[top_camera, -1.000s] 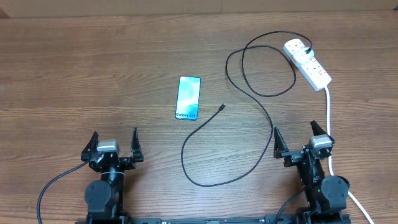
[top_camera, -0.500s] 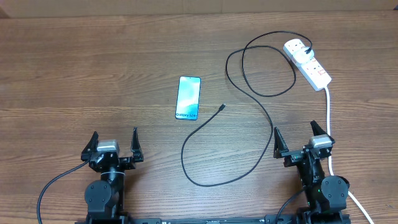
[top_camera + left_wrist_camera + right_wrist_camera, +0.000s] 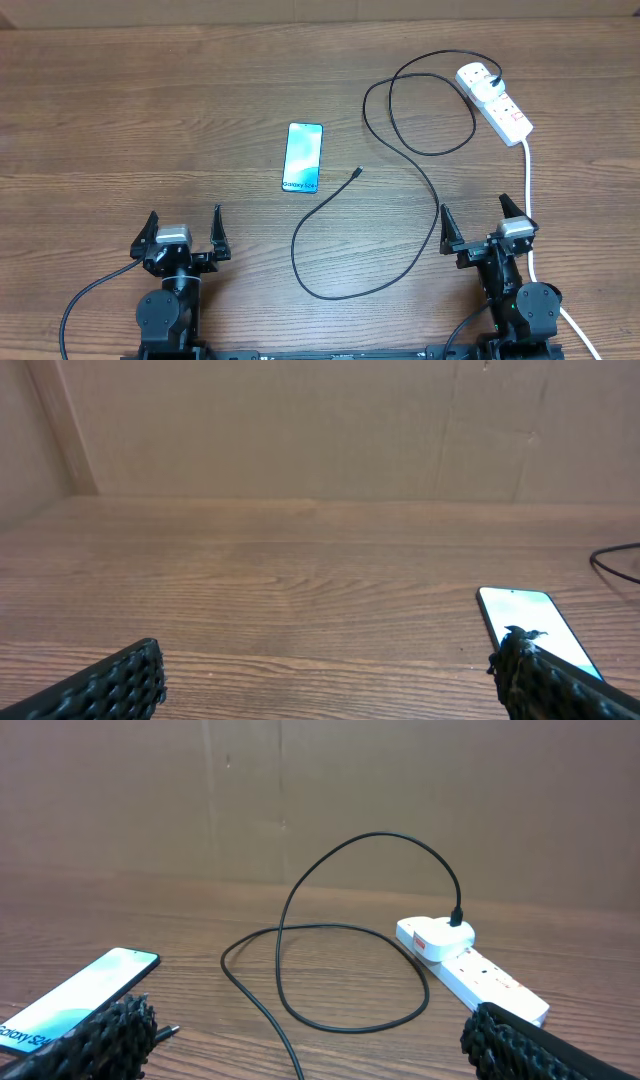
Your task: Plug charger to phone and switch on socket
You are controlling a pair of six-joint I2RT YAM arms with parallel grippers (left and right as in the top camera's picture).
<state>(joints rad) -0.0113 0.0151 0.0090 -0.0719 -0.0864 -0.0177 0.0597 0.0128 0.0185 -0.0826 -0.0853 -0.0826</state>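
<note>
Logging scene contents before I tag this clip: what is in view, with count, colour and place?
phone: 1, blue-teal lit screen, flat on the table near the centre.
charger: 1, black, long cable looping over the centre-right; its free tip lies right of the phone, not touching it.
adapter: 1, white, plugged into the far end of the socket, cable attached.
socket: 1, white with red marks, far right.
thick cord: 1, white, runs from the socket to the near edge, past the right arm.
table: 1, brown wood.
backdrop: 1, brown board behind the table.
left pincer: 1, black, near left, open, empty.
right pincer: 1, black, near right, open, empty.
</note>
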